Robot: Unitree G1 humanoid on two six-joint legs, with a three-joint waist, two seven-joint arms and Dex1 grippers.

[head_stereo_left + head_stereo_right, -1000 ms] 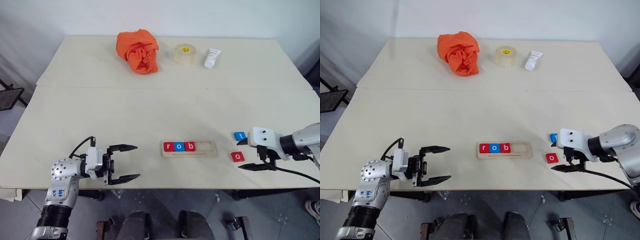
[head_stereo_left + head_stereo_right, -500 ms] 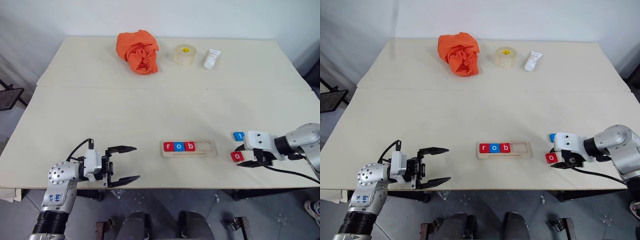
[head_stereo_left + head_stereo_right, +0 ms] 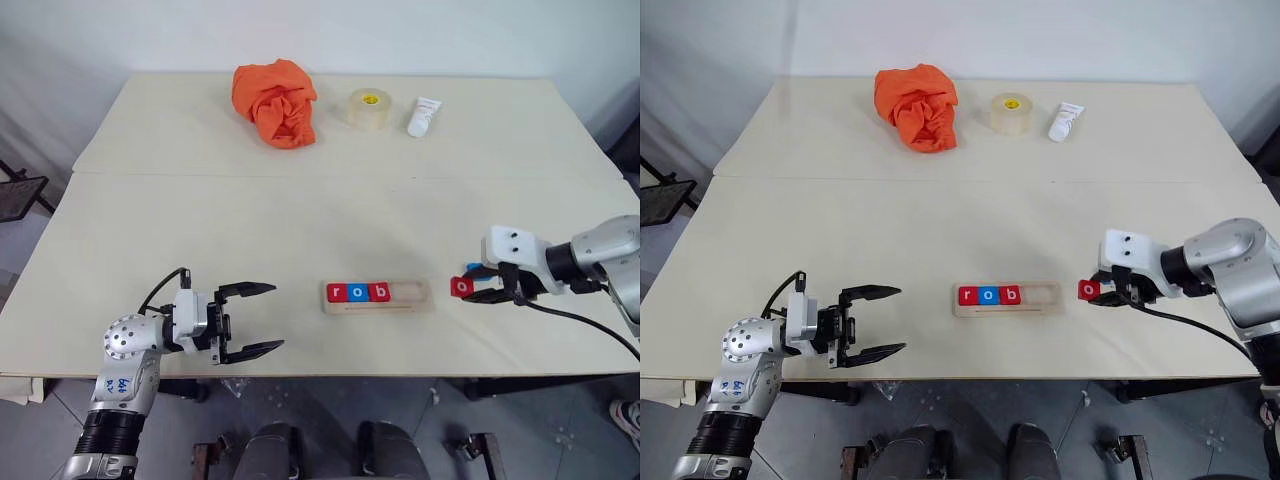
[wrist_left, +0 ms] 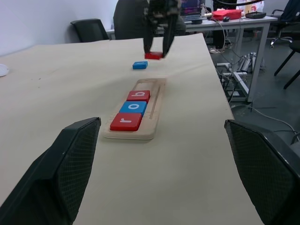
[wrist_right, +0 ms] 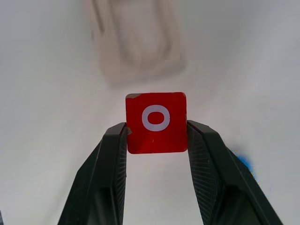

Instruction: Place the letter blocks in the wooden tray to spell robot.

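Red o block (image 5: 156, 123) pinched btwn right claw (image 5: 157, 140) fingers.

wooden tray (image 3: 420, 296) flat near table's front edge, r-o-b blocks (image 3: 358, 292) (red, blue, red) filling its left end. red o block (image 5: 156, 122) pinched off the table, right of tray. blue block (image 4: 139, 65) lies beyond it.

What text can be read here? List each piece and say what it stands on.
"r": red block, first in the wooden tray.
"o": blue block, second in the tray.
"b": red block, third in the tray.
"o": red block held in the right gripper.
Blue block on the table: letter too small to read.
White tube and tape roll: print too small to read.
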